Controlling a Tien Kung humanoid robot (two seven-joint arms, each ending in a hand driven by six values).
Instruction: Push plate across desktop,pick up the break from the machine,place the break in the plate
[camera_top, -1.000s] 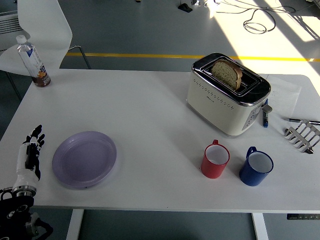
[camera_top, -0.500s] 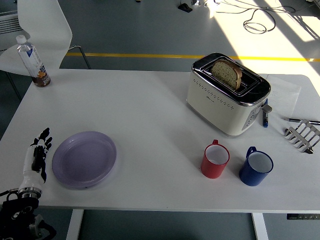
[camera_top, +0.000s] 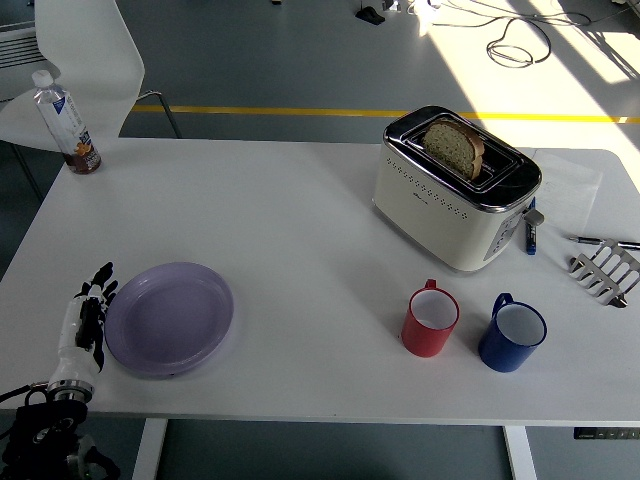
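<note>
Lilac plate (camera_top: 168, 318): near-left on counter (camera_top: 300, 230). Left hand (camera_top: 85, 318), fingers straight, holding nothing, has closed in to its left rim; push imminent. Bread (camera_top: 455, 147) stands in toaster (camera_top: 455, 190), untouched.

My white table (camera_top: 300, 230) stands in a lab or workshop hall: grey floor with a yellow line (camera_top: 300, 112), loose cables (camera_top: 520, 40), a white chair (camera_top: 85, 60).
</note>
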